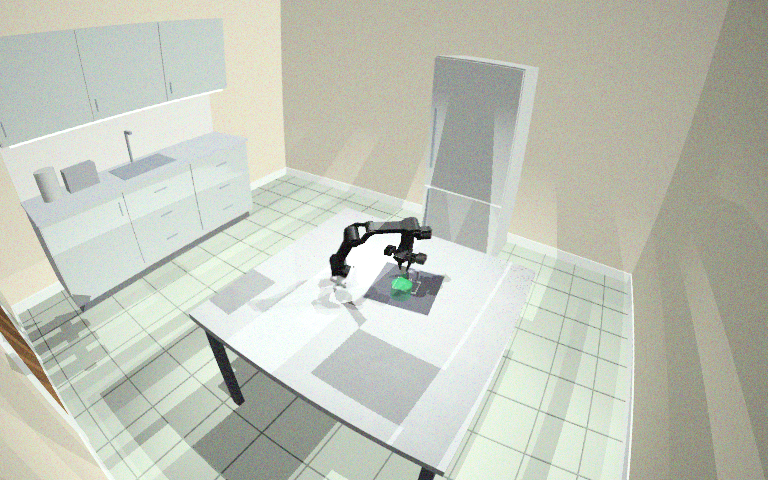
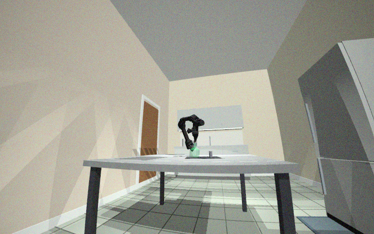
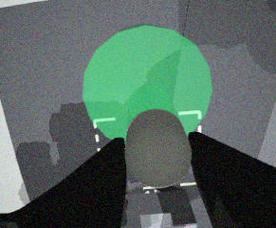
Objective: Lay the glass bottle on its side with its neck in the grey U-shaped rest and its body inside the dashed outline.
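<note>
The green glass bottle [image 1: 401, 287] [image 2: 194, 152] [image 3: 147, 62] stands upright, with its base at or just above the dark mat; the views do not show whether it touches. Its grey-brown top [image 3: 158, 154] faces the wrist camera. My gripper [image 1: 403, 271] [image 2: 195, 141] [image 3: 156, 144] points down and is shut on the bottle's neck, one finger on each side. The white dashed outline [image 3: 190, 113] lies on the mat, partly hidden by the bottle and fingers. The grey rest [image 2: 211, 153] stands on the mat, to the right of the bottle in the exterior view; its U shape cannot be made out.
The dark square mat [image 1: 430, 306] [image 3: 28, 52] lies on the white table [image 1: 293, 339] [image 2: 154, 165]. My arm's base is on the table, left of the mat in the top view. Patches of shadow cross the table and mat. A fridge [image 1: 474, 142] and kitchen units stand beyond the table.
</note>
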### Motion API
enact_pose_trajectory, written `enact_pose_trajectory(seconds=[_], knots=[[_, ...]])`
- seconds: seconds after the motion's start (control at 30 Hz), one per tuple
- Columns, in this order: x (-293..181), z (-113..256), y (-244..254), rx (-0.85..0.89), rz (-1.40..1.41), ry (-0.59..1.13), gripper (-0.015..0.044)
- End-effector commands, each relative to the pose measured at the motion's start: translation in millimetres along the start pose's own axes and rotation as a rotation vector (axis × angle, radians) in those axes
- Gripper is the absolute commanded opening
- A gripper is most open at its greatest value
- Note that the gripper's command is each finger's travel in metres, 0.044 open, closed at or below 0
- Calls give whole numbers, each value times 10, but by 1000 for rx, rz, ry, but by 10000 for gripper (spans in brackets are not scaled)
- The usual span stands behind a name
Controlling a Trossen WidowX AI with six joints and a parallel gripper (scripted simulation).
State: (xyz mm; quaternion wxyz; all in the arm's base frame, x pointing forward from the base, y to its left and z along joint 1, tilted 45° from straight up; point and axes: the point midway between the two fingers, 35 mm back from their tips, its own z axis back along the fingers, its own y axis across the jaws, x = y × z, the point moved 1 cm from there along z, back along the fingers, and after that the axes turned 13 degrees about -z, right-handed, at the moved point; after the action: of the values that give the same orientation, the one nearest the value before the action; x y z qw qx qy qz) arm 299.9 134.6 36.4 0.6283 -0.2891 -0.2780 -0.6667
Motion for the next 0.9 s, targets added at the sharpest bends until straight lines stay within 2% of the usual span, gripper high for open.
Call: enact_pose_trajectory(seconds=[0.0, 0.87], knots=[[-89, 27, -29, -1, 1, 8, 111], [-222, 51, -60, 5, -6, -35, 111]])
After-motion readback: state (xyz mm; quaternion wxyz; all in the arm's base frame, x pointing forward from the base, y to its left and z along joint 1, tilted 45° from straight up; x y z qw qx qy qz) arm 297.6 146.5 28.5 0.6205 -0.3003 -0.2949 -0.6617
